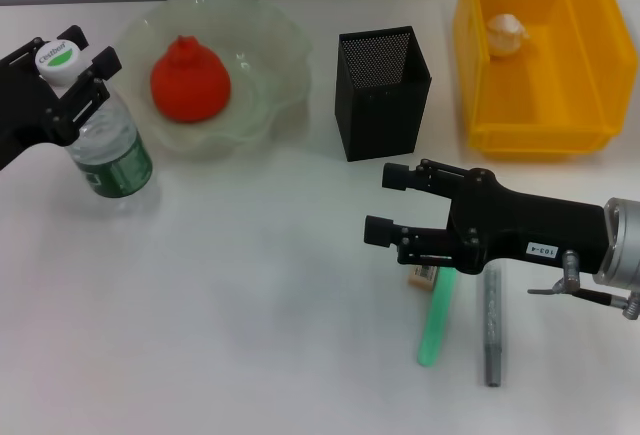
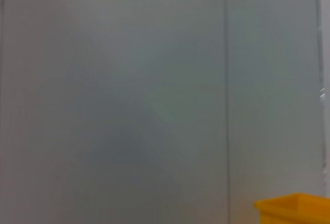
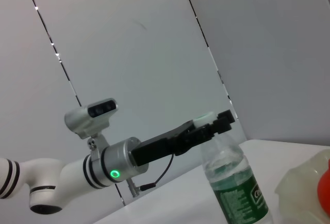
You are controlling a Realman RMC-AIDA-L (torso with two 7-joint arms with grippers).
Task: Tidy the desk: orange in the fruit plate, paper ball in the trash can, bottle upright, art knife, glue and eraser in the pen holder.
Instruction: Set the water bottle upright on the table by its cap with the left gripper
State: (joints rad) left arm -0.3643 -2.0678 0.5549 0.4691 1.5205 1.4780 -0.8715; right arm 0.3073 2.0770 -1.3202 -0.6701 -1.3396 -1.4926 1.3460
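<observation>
Clear plastic water bottle (image 1: 112, 150) with green label, upright on white worktop (image 1: 220, 295), neck clamped between left gripper (image 1: 75, 67) fingers. Right gripper (image 1: 395, 205) fingers spread wide, directly above small beige eraser (image 1: 423, 275); black mesh pen holder (image 1: 382, 92) beyond the fingertips.

Red-orange orange (image 1: 190, 80), yellow trash can (image 1: 540, 135)

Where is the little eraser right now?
In the head view, the eraser lies on the table on the robot's right, mostly hidden under the right gripper, touching the top end of a green stick, in front of the black pen holder.
</observation>
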